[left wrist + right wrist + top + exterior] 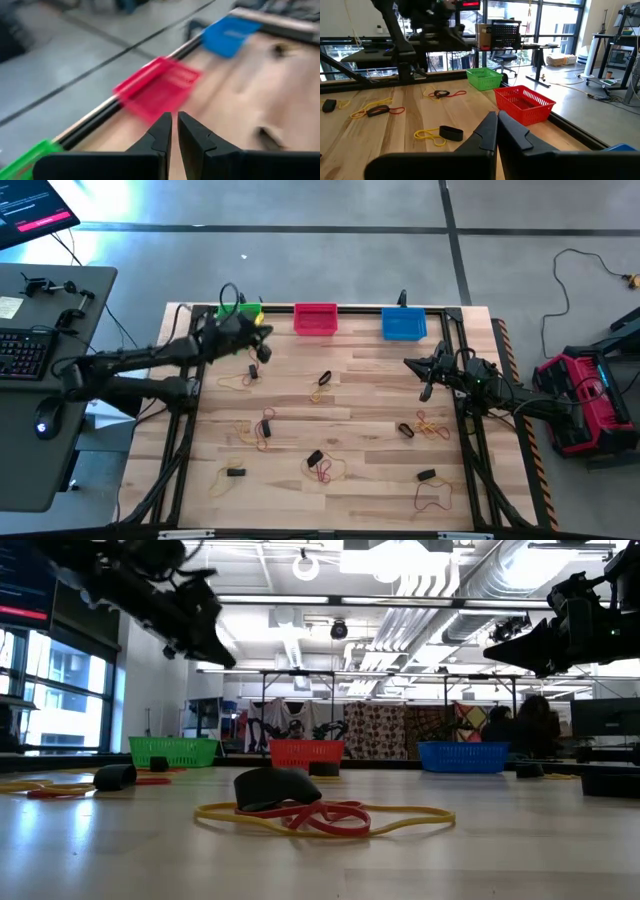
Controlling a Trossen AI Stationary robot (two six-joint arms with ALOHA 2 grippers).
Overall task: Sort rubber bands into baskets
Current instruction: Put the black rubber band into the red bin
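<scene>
Three baskets stand in a row at the table's far edge: green [240, 312], red-pink [316, 318] and blue [404, 324]. Tan, red and black rubber bands lie scattered flat on the wooden table, for instance in one spot [320, 385], in another [262, 428] and in a third [430, 425]. My left gripper [262, 345] hangs above the table just near of the green basket, fingers shut [174, 131], with nothing showing between them. My right gripper [425, 385] hovers at the right, near of the blue basket, shut [496, 125] and empty.
A black frame rail [360, 308] runs along the table's far edge behind the baskets. A tangle of yellow and red bands with a black one [300, 810] lies near the front edge. A desk with a keyboard [25, 350] stands left of the table.
</scene>
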